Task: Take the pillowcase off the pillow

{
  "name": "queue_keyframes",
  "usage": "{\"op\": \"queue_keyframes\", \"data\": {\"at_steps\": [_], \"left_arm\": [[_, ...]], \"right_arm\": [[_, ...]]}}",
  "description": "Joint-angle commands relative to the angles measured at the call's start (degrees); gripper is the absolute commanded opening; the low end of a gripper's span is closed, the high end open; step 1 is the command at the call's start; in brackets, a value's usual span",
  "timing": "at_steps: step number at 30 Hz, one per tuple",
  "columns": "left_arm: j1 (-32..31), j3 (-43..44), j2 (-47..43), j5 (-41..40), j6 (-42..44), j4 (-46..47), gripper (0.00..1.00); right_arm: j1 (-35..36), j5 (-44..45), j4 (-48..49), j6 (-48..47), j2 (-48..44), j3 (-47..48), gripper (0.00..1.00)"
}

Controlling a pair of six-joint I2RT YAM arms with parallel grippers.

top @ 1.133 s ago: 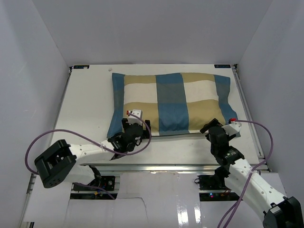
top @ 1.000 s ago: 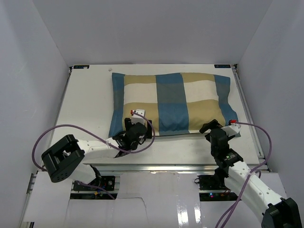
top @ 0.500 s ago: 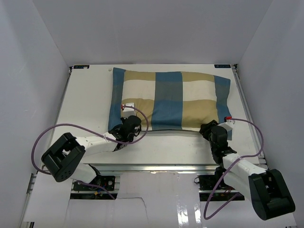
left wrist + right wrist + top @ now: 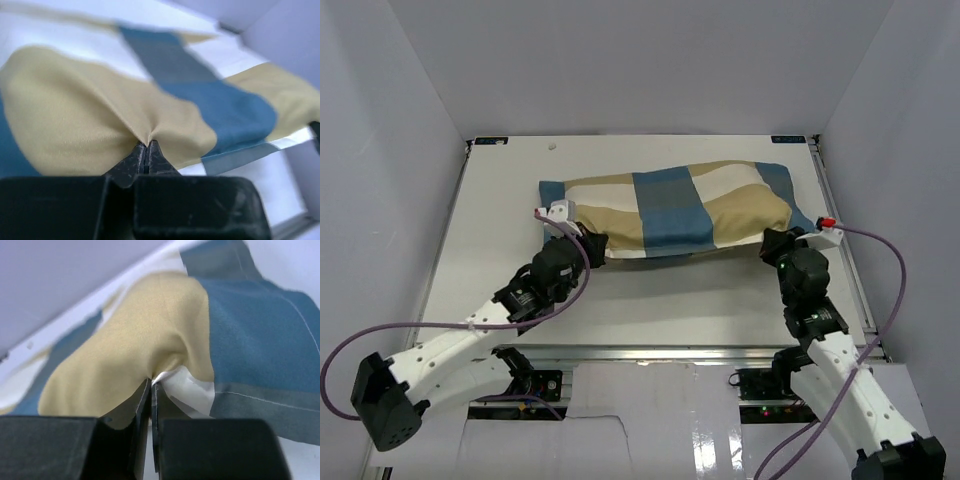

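**Two-handed grip.** Left gripper [image 4: 146,146] and right gripper [image 4: 151,382] each pinch a fold of the pillowcase [image 4: 665,205], fingers pressed together. It lies mid-table [image 4: 500,200], near edge raised, pillow hidden inside. A good lift probably takes fabric only, so the pillow can slide free.

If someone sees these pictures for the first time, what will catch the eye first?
The blue, tan and cream checked pillowcase, plump and bunched, lies across the middle of the white table. The left gripper is shut on a tan fold at its near left end. The right gripper pinches the fabric at its near right end.
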Motion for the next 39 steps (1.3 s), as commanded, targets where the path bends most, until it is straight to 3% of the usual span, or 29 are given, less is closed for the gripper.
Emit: {"op": "queue_keyframes", "data": {"at_steps": [1, 5, 8, 13, 16, 19, 20, 21, 22, 23, 24, 26, 30, 34, 37, 39], "left_arm": [[-1.1, 13.8, -6.7, 7.9, -1.9, -5.1, 0.00], [-1.2, 29.6, -2.4, 12.8, 1.5, -11.7, 0.00], [-1.2, 37.4, 1.6, 7.7, 4.3, -16.0, 0.00], [-1.2, 39.7, 4.9, 0.0, 10.3, -12.5, 0.00], [0.1, 41.4, 11.7, -7.9, 15.2, -13.4, 0.00], [5.6, 38.7, 19.0, -7.4, 16.0, -12.7, 0.00], [10.0, 38.3, 20.7, -5.1, 15.1, -13.2, 0.01], [12.8, 38.0, 22.5, -2.2, 13.1, -14.8, 0.13], [15.3, 38.5, 25.7, 6.7, 12.2, -16.2, 0.67], [19.9, 39.9, 27.7, 10.9, 10.6, -19.0, 0.86], [21.5, 44.4, 29.5, 14.8, 8.3, -25.9, 0.93], [22.0, 48.0, 32.9, 18.7, 8.0, -30.7, 0.98], [20.4, 46.4, 28.7, 25.1, 8.1, -29.9, 0.98], [17.5, 42.8, 24.2, 23.7, 6.3, -27.9, 0.98], [16.9, 31.7, 20.6, 32.4, 2.5, -17.4, 0.98], [16.8, 23.3, 20.2, 33.6, -1.4, -13.0, 0.98]], "right_arm": [[-0.2, -0.4, -9.3, -3.7, -4.6, 14.4, 0.08], [-0.2, -1.4, -8.9, -6.3, -6.9, 22.9, 0.08], [-0.2, -0.9, -10.2, -8.2, -2.3, 30.9, 0.08], [-0.2, -3.9, -10.0, -10.8, 11.1, 42.0, 0.08], [-0.2, -5.9, -10.4, -11.3, 19.2, 44.7, 0.08], [-0.2, -8.1, -10.0, -11.0, 25.9, 44.2, 0.08], [-0.2, -9.5, -9.4, -11.3, 28.8, 42.8, 0.08], [-0.2, -13.7, -8.6, -11.8, 30.3, 42.4, 0.13], [-0.2, -16.7, -9.0, -13.4, 32.1, 42.7, 0.30], [-0.2, -19.3, -10.4, -14.3, 35.8, 43.4, 0.50], [-0.2, -21.5, -16.0, -14.9, 37.3, 46.4, 0.70], [-0.2, -23.5, -18.5, -15.0, 38.8, 47.7, 0.79], [-0.2, -22.3, -16.5, -15.6, 35.5, 45.2, 0.95], [-1.5, -18.3, -17.7, -15.7, 35.4, 45.2, 0.97], [-5.2, -19.0, -17.7, -13.8, 37.1, 43.8, 0.97], [-8.9, -19.5, -17.3, -11.9, 39.0, 42.5, 0.97]]}}
